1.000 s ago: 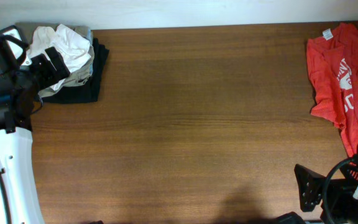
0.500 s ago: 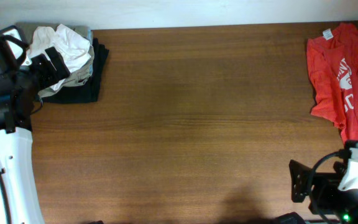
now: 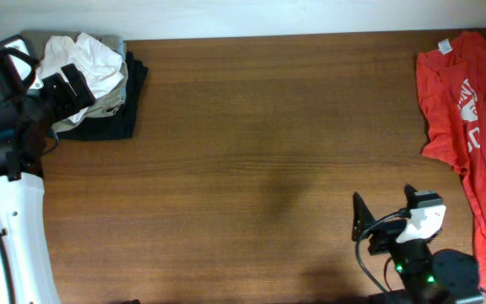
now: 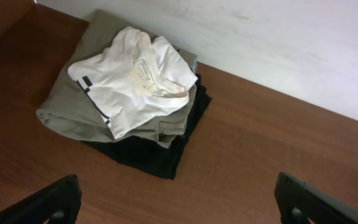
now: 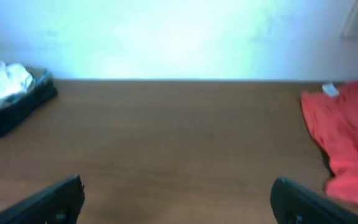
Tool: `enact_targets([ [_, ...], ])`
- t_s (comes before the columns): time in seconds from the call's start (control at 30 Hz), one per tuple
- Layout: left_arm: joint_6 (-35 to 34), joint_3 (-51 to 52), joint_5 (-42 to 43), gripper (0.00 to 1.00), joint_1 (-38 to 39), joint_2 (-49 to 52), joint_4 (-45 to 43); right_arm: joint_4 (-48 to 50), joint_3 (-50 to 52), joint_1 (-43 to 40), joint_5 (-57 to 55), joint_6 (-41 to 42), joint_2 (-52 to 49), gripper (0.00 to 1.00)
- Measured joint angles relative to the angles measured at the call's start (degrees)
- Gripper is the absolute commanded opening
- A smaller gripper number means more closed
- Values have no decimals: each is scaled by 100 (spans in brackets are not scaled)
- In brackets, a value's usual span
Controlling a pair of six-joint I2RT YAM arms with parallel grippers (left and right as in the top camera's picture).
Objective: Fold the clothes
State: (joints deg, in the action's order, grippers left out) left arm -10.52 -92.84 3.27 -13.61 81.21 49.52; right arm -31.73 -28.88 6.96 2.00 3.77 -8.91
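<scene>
The table (image 3: 251, 152) is left mostly bare across its middle. A red shirt (image 3: 467, 110) is spread at its far right edge. At the far left corner, by the wall, a black garment (image 4: 154, 155) is laid lowest, a khaki one (image 4: 61, 109) on it, and the white T-shirt (image 4: 129, 81) is bundled on top, collar up, loosely and unevenly.

The left gripper (image 4: 185, 202) is held above and just short of this pile, its fingers spread wide and nothing between them. The right gripper (image 5: 179, 202) is held high over the near part of the table, likewise spread and empty.

The step in hand is judged to be the fetching of the T-shirt; no neat fold is seen yet. The next move calls for the left fingers to be lowered onto the white cloth alone, the khaki layer left untouched, and the T-shirt to be brought to the bare middle and flattened.
</scene>
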Motion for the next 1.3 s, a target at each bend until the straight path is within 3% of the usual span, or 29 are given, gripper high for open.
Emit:
enact_targets([
  [0.33,0,0,0,99,0,0,0,2739,2065,-352,157,-142,802,99],
  [0.53,0,0,-2,99,0,0,2,3574,2736,-356,157,-149,800,99],
  [0.8,0,0,0,99,0,0,2,3613,2830,-356,160,-144,802,99],
  [1.07,0,0,0,99,0,0,4,2787,2830,-361,199,-149,796,99],
  [1.3,0,0,0,99,0,0,2,2789,2830,-361,199,-146,800,99],
])
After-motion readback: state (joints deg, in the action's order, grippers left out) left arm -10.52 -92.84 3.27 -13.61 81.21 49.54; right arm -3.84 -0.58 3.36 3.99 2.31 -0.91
